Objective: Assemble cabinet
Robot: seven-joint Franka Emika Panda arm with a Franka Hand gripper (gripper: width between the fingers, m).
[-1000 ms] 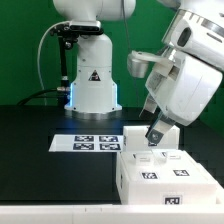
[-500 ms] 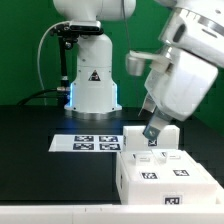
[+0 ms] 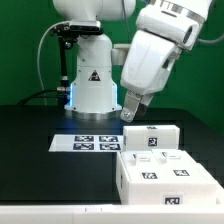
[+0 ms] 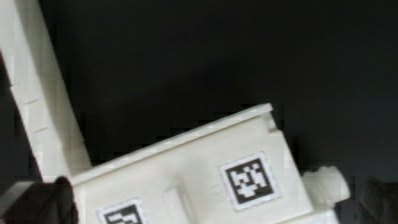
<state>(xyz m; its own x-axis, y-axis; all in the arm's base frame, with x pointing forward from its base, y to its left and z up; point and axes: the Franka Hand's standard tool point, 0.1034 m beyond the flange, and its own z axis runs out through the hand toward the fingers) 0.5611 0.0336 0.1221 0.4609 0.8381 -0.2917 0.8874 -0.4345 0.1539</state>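
Hovering over the black table [image 3: 30, 125] with the gripper [image 3: 128, 113], above and apart from the cabinet [image 3: 160, 165]; held nothing, fingers [image 4: 32, 203] spread wide in the wrist view. Found the cabinet in two white tagged pieces at the exterior view's right: a large box piece [image 3: 165, 182] nearest the camera, long axis running across the view, and a smaller box piece [image 3: 152, 137] just behind, parallel, one tag facing the camera. Could not tell whether these touched. Saw the marker board [image 3: 95, 142] lying flat near them toward the exterior view's left, before the white robot base [image 3: 92, 85].
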